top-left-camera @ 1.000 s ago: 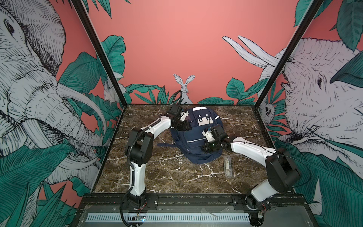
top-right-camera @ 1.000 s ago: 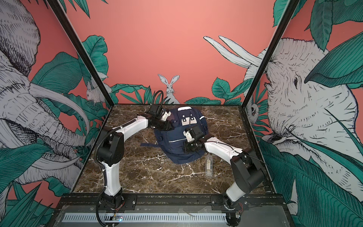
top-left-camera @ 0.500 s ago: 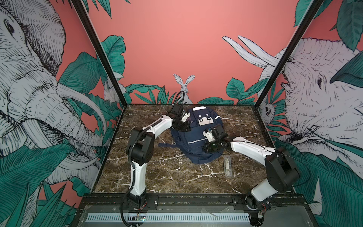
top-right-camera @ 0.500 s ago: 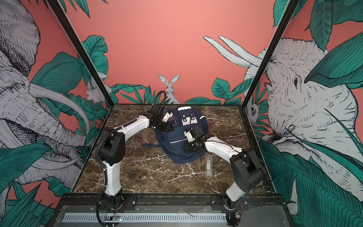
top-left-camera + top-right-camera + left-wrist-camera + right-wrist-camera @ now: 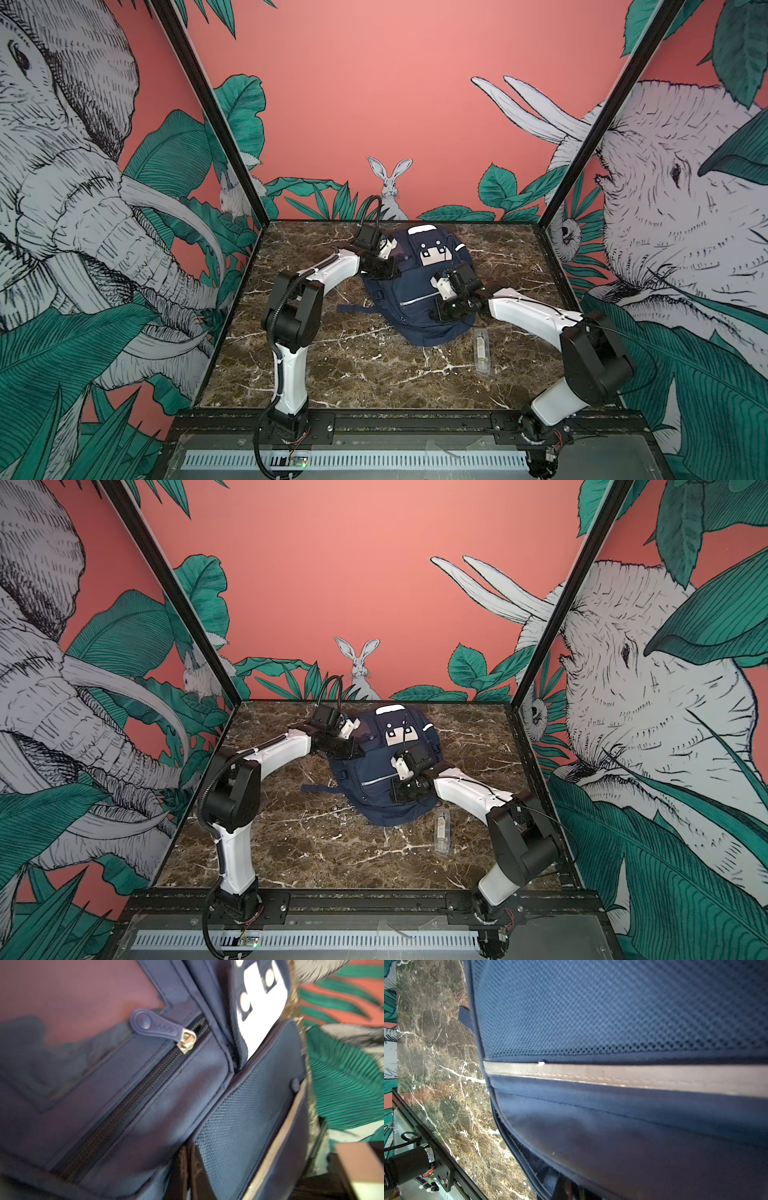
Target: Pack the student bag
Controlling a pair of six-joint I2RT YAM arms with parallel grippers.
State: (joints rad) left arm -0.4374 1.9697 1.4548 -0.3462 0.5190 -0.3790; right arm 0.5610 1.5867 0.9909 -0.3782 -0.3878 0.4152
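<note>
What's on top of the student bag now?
Only the two grippers sit on the student bag: the left gripper by the zipper, the right gripper on the front pocket. Contents are hidden by fabric; whether either gripper pinches cloth is covered.

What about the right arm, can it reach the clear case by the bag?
Probably yes. The clear case lies uncovered on the table, close to the right arm. But the right gripper is shut and down on the bag, so it must lift and open first.

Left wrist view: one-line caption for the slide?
Close-up of the student bag: navy zipper pull on its track, with mesh pocket and white patch alongside.
</note>
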